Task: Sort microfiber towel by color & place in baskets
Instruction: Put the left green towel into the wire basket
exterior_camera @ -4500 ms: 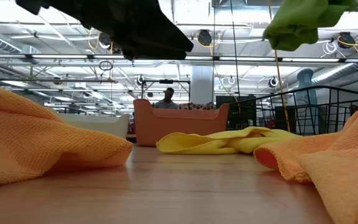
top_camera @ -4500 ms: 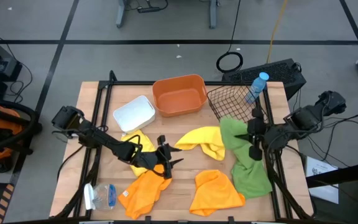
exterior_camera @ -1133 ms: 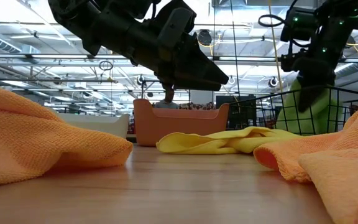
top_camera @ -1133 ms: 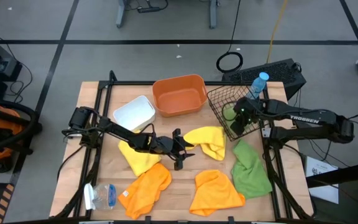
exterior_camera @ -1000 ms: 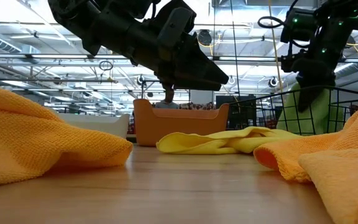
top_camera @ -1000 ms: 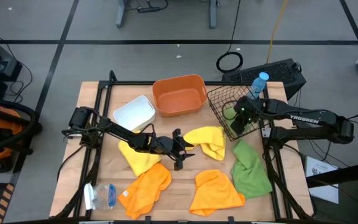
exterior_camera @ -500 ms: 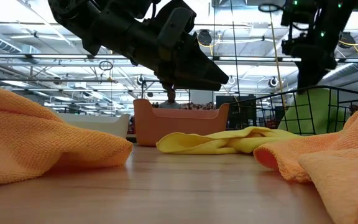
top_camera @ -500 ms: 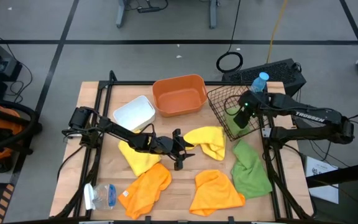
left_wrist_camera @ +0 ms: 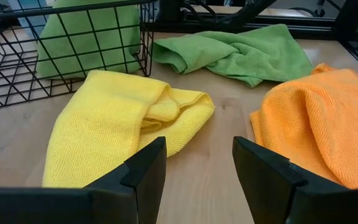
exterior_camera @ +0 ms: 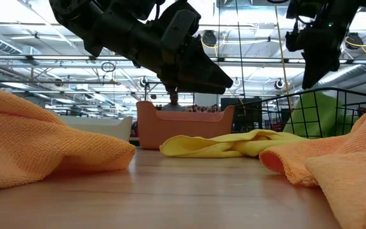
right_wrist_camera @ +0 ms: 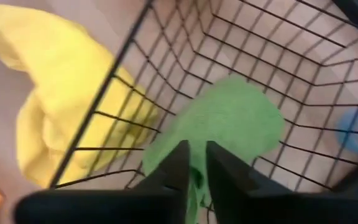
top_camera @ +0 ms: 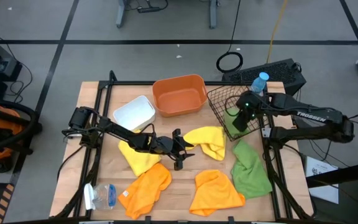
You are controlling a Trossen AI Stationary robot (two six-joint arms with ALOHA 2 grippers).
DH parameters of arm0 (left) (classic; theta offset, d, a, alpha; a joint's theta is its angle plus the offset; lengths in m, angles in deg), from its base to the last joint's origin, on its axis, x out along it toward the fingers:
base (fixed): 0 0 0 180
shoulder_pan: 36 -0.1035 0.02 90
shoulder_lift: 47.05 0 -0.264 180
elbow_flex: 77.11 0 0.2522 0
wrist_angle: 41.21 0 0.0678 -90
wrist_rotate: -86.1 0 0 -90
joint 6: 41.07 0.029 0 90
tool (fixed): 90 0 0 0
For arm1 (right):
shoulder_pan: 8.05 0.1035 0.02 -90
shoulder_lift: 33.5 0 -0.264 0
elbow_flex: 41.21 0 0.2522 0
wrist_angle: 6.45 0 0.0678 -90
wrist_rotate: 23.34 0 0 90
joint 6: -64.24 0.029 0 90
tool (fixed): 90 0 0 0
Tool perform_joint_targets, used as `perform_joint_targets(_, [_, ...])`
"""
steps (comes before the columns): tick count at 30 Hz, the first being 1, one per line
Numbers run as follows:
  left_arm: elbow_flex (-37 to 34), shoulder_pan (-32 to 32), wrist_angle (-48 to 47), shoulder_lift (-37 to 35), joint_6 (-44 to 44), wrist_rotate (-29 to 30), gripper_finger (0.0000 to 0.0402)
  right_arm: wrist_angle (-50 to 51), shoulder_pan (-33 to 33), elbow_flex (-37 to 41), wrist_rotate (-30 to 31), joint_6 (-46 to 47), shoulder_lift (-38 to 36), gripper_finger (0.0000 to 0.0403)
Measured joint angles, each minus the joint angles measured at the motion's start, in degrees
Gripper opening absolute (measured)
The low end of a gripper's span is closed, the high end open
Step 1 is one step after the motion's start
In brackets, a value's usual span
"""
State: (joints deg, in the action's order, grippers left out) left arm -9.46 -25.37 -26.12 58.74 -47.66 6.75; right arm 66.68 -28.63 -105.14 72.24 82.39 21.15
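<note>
A green towel (right_wrist_camera: 229, 124) lying inside the black wire basket (top_camera: 225, 102) is seen plainly in both wrist views; in the low view it is glimpsed behind the mesh. The wooden table (top_camera: 185, 171) is set on a grey floor, and a hall with ceiling lights is seen beyond. The right gripper (top_camera: 239, 119) is held above the basket, its fingers nearly together and empty. The left gripper (left_wrist_camera: 194, 163) is held low beside the basket, jaws partly apart, empty, facing a yellow towel (left_wrist_camera: 120, 118). The orange tub (top_camera: 179, 94) and white tray (top_camera: 134, 113) are placed left of the basket.

Grey floor (top_camera: 55, 25), bright ceiling lights (exterior_camera: 18, 13)
</note>
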Motion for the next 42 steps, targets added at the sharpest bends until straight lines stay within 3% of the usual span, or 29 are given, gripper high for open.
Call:
perform_joint_targets(3, [0.0,0.0,0.0,0.0,0.0,0.0,0.0192,-1.4,2.3,-0.2,0.0,1.1,-0.6,0.0006])
perform_joint_targets(15, [0.0,0.0,-1.2,0.0,0.0,0.0,0.0192,-2.1,14.3,-4.1,-1.1,10.1,-0.7,0.0026])
perform_joint_targets(19, [0.0,-0.1,-1.1,0.0,0.4,0.0,0.0192,-0.2,16.0,-1.6,4.4,9.9,1.0,0.0035])
perform_joint_targets(23, [0.0,0.0,-1.1,0.0,1.0,0.0,0.0192,0.0,15.0,2.1,5.8,8.7,2.9,0.0031])
perform_joint_targets(27, [0.0,0.0,-0.8,0.0,1.0,0.0,0.0192,0.2,12.2,5.1,10.8,6.3,4.0,0.0016])
perform_joint_targets(37, [0.0,0.0,-0.7,0.0,0.9,0.0,0.0192,-0.5,4.0,8.7,8.9,1.2,4.0,0.0002])
perform_joint_targets(42, [0.0,0.0,-0.7,0.0,0.9,0.0,0.0192,-1.1,2.4,8.7,11.3,3.1,4.0,0.0001])
